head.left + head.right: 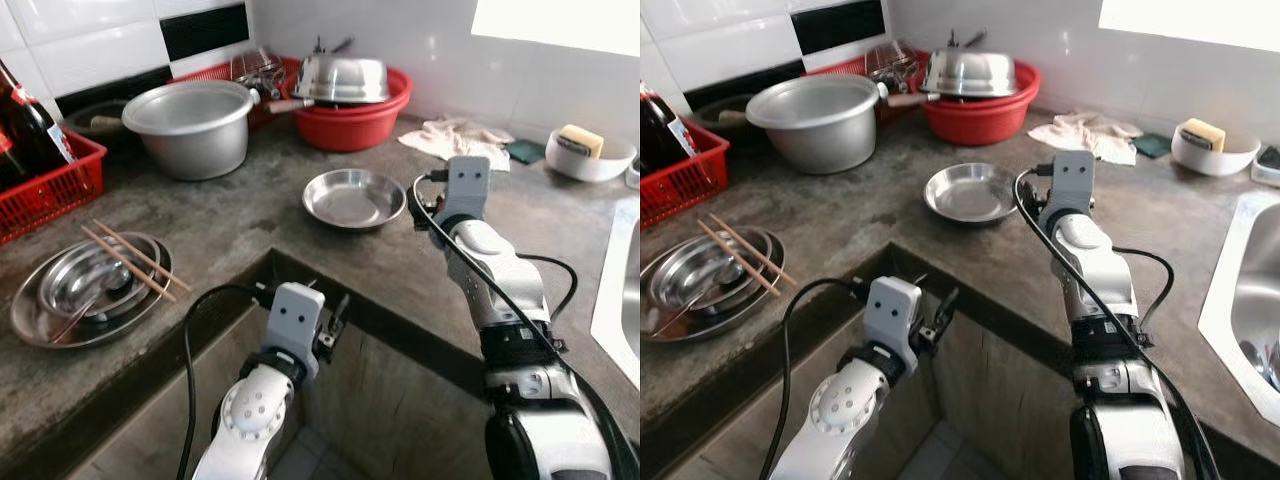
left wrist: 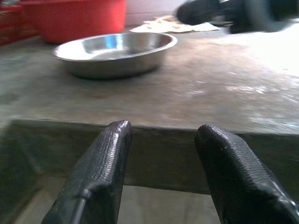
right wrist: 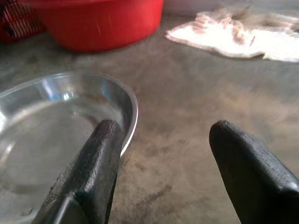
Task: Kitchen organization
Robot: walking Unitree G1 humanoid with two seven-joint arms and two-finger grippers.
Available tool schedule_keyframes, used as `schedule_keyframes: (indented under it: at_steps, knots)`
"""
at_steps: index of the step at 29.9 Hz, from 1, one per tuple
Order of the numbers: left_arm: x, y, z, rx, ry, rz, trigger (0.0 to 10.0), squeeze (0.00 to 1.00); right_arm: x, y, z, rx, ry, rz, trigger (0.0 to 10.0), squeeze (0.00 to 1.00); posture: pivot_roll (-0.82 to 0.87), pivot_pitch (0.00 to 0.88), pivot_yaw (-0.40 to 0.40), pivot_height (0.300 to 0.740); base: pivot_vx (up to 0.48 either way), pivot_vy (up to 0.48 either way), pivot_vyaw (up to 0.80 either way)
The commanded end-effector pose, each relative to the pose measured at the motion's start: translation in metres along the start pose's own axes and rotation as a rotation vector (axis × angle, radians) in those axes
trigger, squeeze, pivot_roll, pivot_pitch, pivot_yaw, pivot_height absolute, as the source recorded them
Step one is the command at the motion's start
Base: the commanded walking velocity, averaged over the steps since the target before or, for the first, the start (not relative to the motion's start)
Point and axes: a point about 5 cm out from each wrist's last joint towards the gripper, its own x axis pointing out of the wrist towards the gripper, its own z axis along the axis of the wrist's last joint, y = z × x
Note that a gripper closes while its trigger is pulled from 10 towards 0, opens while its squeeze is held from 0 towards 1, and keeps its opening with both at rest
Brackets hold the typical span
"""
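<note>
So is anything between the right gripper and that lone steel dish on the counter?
Nothing visible. The right gripper sits open right at the steel dish, one jaw over its rim, with only bare counter around it.

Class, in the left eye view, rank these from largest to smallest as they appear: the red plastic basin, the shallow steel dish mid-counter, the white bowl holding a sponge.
1. Red plastic basin
2. Shallow steel dish, though it sits nearer the camera, so this gap is unsure
3. White bowl
</note>
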Motion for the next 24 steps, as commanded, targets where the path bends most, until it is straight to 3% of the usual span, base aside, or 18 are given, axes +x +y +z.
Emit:
schedule_keyframes:
  at_steps: [1, 13, 24]
  knots:
    - [-0.003, -0.006, 0.001, 0.018, -0.012, -0.036, 10.0, 0.0, 0.004, 0.001, 0.004, 0.032, 0.023, 0.01, 10.0, 0.0, 0.06, 0.071, -0.04, 0.74, 0.0, 0.0, 0.0]
    - [-0.01, -0.015, -0.003, 0.015, 0.0, -0.035, 10.0, 0.0, 0.024, 0.011, 0.015, 0.182, 0.095, 0.047, 10.0, 0.0, 0.07, 0.084, -0.072, 0.74, 0.0, 0.0, 0.0]
    - [-0.011, -0.015, -0.003, 0.016, -0.003, -0.017, 10.0, 0.0, 0.03, 0.018, 0.004, 0.167, 0.202, 0.038, 10.0, 0.0, 0.07, 0.082, -0.087, 0.74, 0.0, 0.0, 0.0]
